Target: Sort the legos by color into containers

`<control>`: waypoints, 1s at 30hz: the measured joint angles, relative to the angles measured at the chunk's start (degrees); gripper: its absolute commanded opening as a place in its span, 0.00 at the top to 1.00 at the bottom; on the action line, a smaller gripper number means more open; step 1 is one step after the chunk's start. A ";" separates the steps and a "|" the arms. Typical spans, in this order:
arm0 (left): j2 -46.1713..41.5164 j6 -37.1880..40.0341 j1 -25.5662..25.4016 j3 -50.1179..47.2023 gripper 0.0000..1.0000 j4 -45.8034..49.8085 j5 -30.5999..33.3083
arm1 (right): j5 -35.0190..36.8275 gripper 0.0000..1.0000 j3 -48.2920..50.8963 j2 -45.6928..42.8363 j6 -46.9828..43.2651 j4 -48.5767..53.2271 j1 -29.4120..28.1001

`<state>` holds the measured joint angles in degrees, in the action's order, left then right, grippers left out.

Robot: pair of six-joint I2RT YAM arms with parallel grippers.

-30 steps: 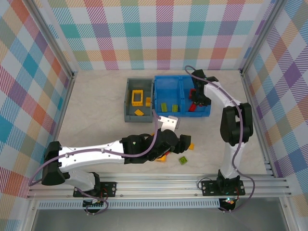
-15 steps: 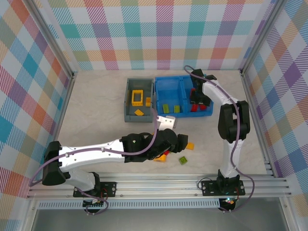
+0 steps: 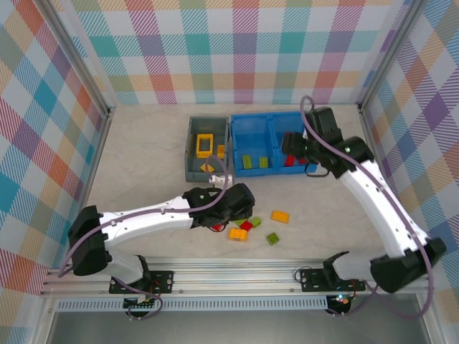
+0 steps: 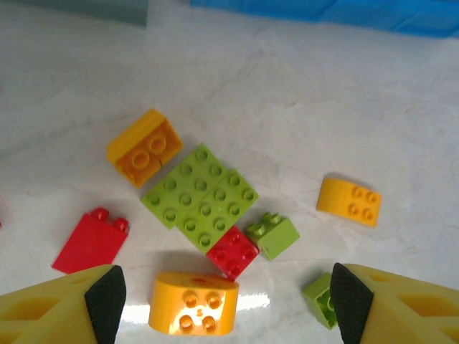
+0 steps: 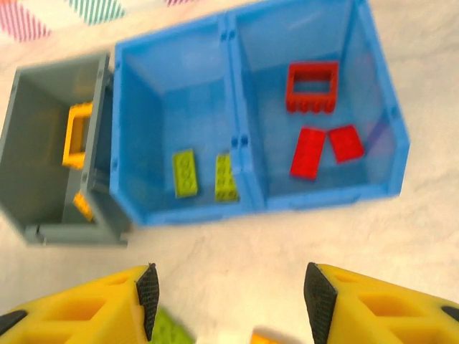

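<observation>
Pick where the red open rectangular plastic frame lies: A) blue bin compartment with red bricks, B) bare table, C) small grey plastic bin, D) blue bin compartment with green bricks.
A: the red frame lies beside two red bricks in one compartment of the bright blue plastic bin.

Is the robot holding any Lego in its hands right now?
No, nothing. The left gripper hangs open over the loose bricks, and the right gripper is open and empty by the blue bin.

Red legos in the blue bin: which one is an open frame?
The red frame, uppermost in the right wrist view; the long red brick and short red brick below it are solid.
</observation>
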<state>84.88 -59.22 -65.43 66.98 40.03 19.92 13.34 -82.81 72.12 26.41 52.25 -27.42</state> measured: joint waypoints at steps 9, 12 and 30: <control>6.80 -7.08 -0.04 -0.20 0.18 0.24 -4.00 | -6.49 0.41 20.00 -11.67 6.73 6.05 -12.74; 8.28 -8.83 0.20 -0.04 0.14 0.33 -3.82 | -7.91 0.41 23.50 -14.62 9.55 7.39 -14.78; 19.02 -23.65 8.31 3.82 0.14 -5.55 -9.05 | -8.41 0.37 23.98 -16.13 12.33 8.20 -15.76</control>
<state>103.90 -82.87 -57.12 70.81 34.48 10.87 4.93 -58.83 55.99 38.74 60.45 -43.18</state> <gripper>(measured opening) 0.863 0.615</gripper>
